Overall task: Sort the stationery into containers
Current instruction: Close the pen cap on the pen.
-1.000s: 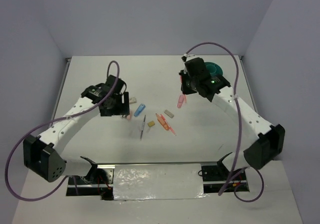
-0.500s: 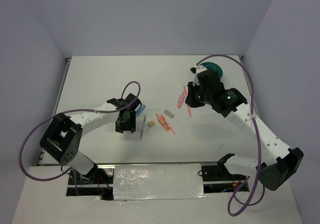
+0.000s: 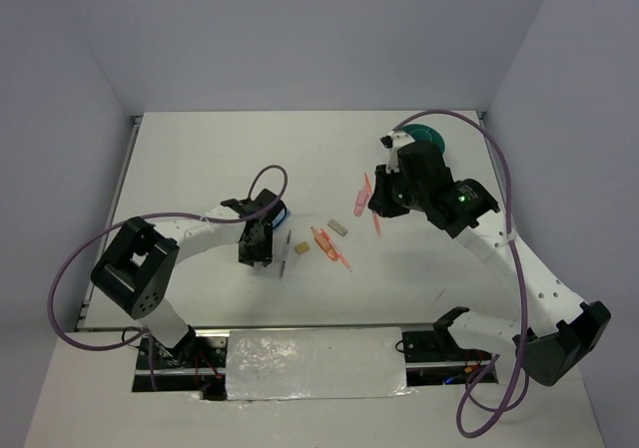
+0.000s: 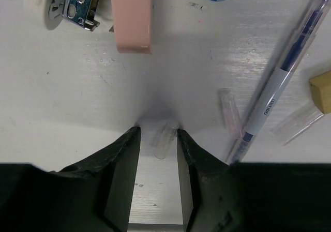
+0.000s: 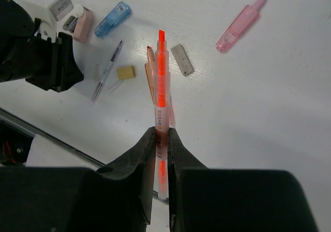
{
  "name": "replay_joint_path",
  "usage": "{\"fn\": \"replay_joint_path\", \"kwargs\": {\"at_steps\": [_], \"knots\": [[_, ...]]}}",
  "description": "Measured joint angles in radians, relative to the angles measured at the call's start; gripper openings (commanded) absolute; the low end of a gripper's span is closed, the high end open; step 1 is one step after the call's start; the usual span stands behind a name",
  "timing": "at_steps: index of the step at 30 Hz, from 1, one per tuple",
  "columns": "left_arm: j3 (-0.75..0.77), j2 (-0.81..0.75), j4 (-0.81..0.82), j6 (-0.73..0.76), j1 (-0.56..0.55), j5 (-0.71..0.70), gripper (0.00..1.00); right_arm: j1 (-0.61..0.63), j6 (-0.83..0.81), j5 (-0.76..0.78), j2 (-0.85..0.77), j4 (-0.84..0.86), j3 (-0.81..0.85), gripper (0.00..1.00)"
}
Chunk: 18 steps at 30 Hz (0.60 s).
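Where stationery (image 3: pixel 321 239) lies scattered, scuffed white table (image 3: pixel 200 159), pale lilac walls (image 3: pixel 300 39).

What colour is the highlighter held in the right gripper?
The highlighter is bright orange, clearest in the right wrist view.

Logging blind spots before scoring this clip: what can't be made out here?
Teal organiser, top view: right arm covers most of it; compartments unseen.
Clear cap, left wrist view: too faint to tell if left gripper touches it.
Pink stapler, same view: cut off by top edge.
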Motion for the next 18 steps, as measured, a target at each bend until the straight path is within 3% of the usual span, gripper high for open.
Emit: {"fn": "replay_joint_path", "kwargs": {"at_steps": [7,14,18], "knots": [[-0.002,-0.001,0.001,-0.002,0.000,-0.003,0.41,0.000,-0.001,-0.003,-0.001,-0.003,0.001,0.00],[-0.031,-0.026,0.014,-0.006,0.000,-0.008,0.06,0.000,0.000,-0.006,-0.004,-0.006,0.006,0.00],[-0.035,-0.035,0.014,-0.009,0.000,-0.008,0.00,0.000,0.000,-0.016,-0.004,-0.006,0.006,0.00]]}}
